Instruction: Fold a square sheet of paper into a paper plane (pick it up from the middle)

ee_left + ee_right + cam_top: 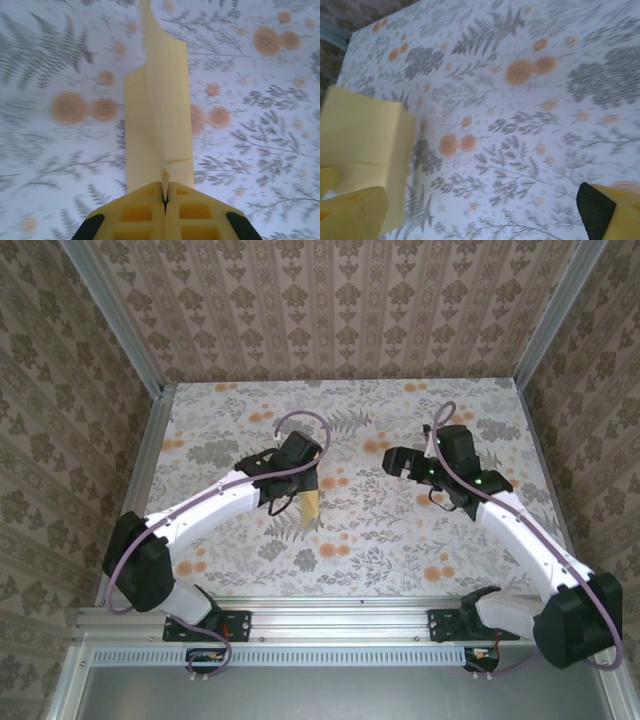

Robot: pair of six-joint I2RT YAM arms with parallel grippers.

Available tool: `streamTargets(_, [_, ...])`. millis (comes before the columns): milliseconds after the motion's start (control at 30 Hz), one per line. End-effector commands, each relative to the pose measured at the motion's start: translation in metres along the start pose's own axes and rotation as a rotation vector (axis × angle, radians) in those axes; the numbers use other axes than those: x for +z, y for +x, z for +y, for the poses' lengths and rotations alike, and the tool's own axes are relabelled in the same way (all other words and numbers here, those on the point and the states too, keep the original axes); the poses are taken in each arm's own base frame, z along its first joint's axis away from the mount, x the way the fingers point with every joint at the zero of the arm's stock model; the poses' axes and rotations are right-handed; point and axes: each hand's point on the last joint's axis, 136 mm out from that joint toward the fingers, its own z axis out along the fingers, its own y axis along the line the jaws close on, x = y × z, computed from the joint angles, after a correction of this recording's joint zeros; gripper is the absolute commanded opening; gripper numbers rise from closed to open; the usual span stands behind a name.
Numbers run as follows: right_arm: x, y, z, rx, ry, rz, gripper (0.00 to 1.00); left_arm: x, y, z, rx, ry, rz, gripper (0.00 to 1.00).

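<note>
Pinching creased paper sheet (159, 115), left fingers (135, 215)

Thin plain bright-yellow paper sheet (159, 115): loosely bent, sides hanging apart, sharp centre crease, far end tapering to point. Middle pinched between closed fingers of left gripper (165, 197); small crumpled notch just above grip. Sheet (311, 502) hangs tilted over floral-print table (400, 540), left of centre.
</note>
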Motion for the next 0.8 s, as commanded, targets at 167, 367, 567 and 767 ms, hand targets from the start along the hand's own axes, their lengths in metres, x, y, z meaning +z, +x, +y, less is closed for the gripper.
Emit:
streamTargets(167, [-0.025, 0.002, -0.052, 0.075, 0.171, -0.150, 1.00, -0.049, -0.017, 0.069, 0.246, -0.531, -0.051, 0.07])
streamTargets(367, [-0.027, 0.005, -0.049, 0.153, 0.099, -0.123, 1.00, -0.013, -0.007, 0.049, 0.331, -0.638, 0.000, 0.07])
streamTargets(567, [-0.023, 0.013, -0.055, 0.155, 0.090, -0.107, 1.00, 0.033, 0.011, 0.017, 0.392, -0.646, 0.051, 0.07])
streamTargets(767, [-0.025, 0.017, -0.067, 0.170, 0.148, -0.108, 1.00, 0.076, 0.042, -0.019, 0.414, -0.568, 0.124, 0.08])
